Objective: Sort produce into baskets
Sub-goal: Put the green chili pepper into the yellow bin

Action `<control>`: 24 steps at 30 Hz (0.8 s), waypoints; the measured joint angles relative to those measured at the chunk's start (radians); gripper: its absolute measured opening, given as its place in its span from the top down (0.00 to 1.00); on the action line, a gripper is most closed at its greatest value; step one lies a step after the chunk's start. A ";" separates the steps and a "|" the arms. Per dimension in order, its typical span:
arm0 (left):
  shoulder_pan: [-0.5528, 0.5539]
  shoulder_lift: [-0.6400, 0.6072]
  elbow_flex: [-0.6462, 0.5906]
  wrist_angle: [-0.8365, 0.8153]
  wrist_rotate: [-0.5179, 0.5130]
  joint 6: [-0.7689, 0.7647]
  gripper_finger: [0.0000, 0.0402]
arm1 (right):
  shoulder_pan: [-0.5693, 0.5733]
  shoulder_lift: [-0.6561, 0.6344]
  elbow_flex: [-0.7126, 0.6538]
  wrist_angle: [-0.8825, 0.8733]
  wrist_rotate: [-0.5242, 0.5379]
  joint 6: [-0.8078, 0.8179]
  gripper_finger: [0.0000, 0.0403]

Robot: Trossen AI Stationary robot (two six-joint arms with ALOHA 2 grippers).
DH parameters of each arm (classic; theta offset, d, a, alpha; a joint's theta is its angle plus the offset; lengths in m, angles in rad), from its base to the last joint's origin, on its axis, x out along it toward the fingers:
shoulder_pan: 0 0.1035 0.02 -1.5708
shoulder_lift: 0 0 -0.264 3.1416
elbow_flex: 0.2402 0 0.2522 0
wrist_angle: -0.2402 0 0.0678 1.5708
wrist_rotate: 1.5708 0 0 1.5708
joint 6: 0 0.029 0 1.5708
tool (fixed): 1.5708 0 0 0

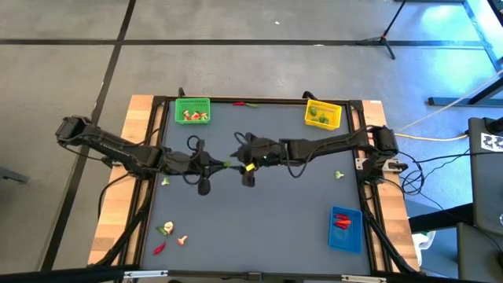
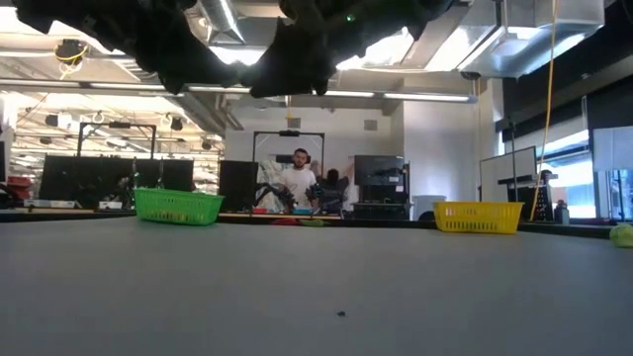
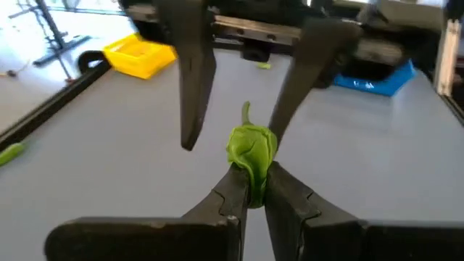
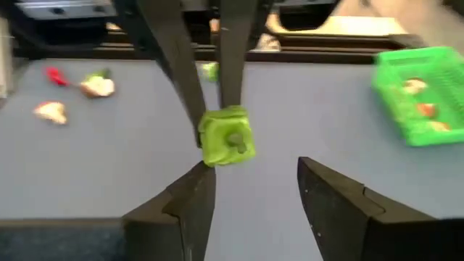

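Observation:
Over the middle of the table my left gripper (image 3: 250, 185) is shut on a small green pepper, which also shows in the high view (image 1: 229, 163). My right gripper (image 4: 254, 181) faces it from the table's right, open, its fingers (image 3: 194, 87) standing on either side of the piece. The green basket (image 1: 192, 110) at the far left holds pale and red pieces. The yellow basket (image 1: 323, 115) at the far right holds green pieces. The blue basket (image 1: 345, 229) at the near right holds red pieces. My left gripper pinches the green piece's lower part (image 3: 252, 177) between its two fingertips. The fingers come from the table's left, slanting a little downward. The piece sticks out beyond the fingertips, lifted clear of the table. My right gripper: one finger (image 3: 286, 109) stands close beside the piece; whether it touches, I cannot tell.
Loose produce lies near the front left corner (image 1: 167, 230), with a red piece (image 1: 159, 248) beside it. Single green pieces lie at the left (image 1: 166, 181) and right (image 1: 339, 174). More pieces lie at the far edge (image 1: 245, 103). A person (image 2: 297, 183) stands beyond the table.

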 joint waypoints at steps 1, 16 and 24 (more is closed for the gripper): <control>0.003 -0.001 0.000 0.001 -0.002 0.001 0.92 | 0.002 0.000 0.000 -0.001 0.046 0.001 0.51; -0.002 -0.001 0.000 -0.003 -0.049 0.050 0.92 | 0.002 -0.001 0.002 -0.030 -0.201 -0.038 0.52; 0.005 0.000 0.000 -0.002 -0.027 0.053 0.92 | 0.014 -0.001 0.002 -0.057 -0.026 -0.087 0.52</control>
